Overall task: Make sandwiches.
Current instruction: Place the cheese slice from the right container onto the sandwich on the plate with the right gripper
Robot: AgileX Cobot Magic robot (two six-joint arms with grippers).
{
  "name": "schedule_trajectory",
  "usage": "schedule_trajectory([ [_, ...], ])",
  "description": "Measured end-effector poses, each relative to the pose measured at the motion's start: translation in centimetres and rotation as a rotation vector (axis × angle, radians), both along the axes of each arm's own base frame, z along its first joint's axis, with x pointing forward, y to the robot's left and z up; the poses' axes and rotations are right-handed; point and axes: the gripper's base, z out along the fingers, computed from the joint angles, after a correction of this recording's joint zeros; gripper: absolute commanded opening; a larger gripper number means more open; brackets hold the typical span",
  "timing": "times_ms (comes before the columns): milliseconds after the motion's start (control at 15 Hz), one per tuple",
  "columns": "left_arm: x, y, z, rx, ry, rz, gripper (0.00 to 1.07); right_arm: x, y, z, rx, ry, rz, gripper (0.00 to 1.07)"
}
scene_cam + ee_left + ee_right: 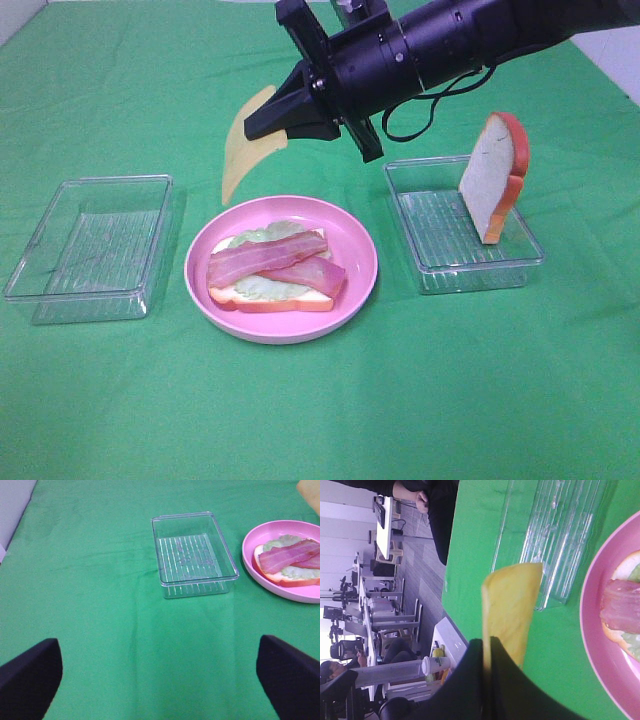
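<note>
Exterior high view: right gripper (268, 128) clamped on cheese slice (243, 153) above the open sandwich (272, 272); left gripper (160, 680) out of view.

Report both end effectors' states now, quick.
Left end effector: open, holding nothing, above bare green cloth.
Right end effector: shut on the yellow cheese slice, held up behind the pink plate.

You had two clear trays (90, 245), one pink plate (355, 245), two bread slices (495, 180), two bacon strips (265, 258), one cheese slice (245, 150).
</note>
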Motion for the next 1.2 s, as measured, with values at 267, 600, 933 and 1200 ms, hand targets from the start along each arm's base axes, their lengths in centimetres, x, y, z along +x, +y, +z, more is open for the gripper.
schedule_trajectory([
  [267,0.0,0.0,0.0,-0.002,0.000,-0.002,1.01,-0.4,2.7,-3.7,-0.046,0.047,-0.014,0.00],
  [600,0.0,0.0,0.0,-0.002,0.000,-0.002,1.01,0.0,3.8,-8.2,-0.082,0.127,-0.072,0.00],
  [933,0.0,0.0,0.0,-0.002,0.000,-0.002,1.01,0.2,3.4,-8.9,-0.145,0.090,-0.069,0.00],
  [1200,0.0,0.0,0.0,-0.002,0.000,-0.002,1.01,0.0,2.9,-9.6,-0.244,0.080,-0.051,0.00],
])
